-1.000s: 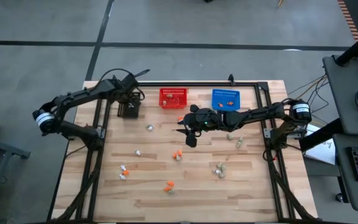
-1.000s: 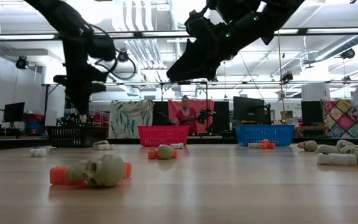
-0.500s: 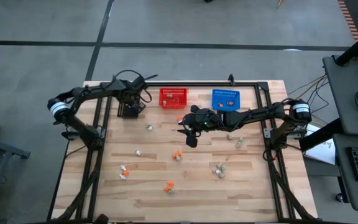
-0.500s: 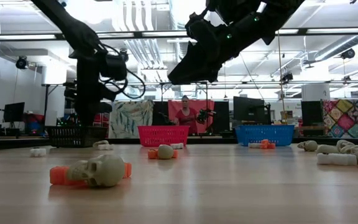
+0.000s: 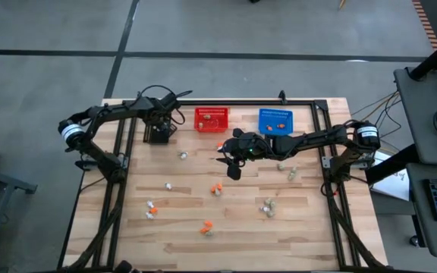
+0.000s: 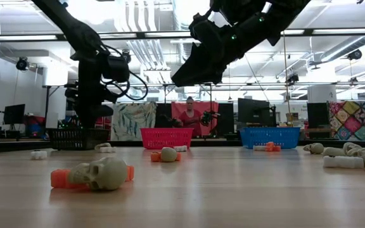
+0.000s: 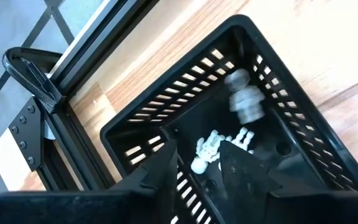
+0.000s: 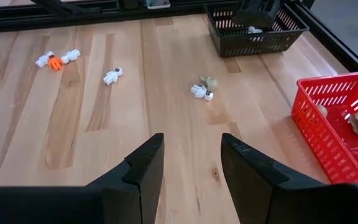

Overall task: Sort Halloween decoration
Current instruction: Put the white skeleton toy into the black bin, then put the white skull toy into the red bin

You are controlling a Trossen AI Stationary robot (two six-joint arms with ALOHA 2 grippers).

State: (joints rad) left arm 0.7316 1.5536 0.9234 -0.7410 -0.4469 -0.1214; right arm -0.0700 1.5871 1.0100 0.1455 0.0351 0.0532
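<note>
High view: the left claw [image 5: 160, 120] hangs over the black basket [image 5: 158, 135] at the far left of the worktop [image 5: 241, 220], and the right claw [image 5: 232, 161] hovers mid-worktop, just near of the red basket [image 5: 211, 119]. Halloween decorations [image 5: 207, 225] lie scattered across the near half. One risk is that a stray trinket close beside the right arm gets swept aside when it lowers.

Low view: a beige skull on an orange piece [image 6: 100, 174] sits nearest, with more pieces [image 6: 167, 154] ahead of the red and blue baskets [image 6: 269, 137]. Round skulls may roll if nudged off-centre.

Left wrist view: the left claw's fingers [image 7: 166, 168] stand slightly apart above the black basket, nothing between them; white skeleton pieces [image 7: 244, 102] lie inside. Rising carelessly could catch the basket's rim and drag it.

Right wrist view: the right claw [image 8: 191, 163] is spread fairly wide and empty, with a white and beige pair [image 8: 204, 89] ahead. These two lie touching, so a pinch could lift both, or the wrong colour.
</note>
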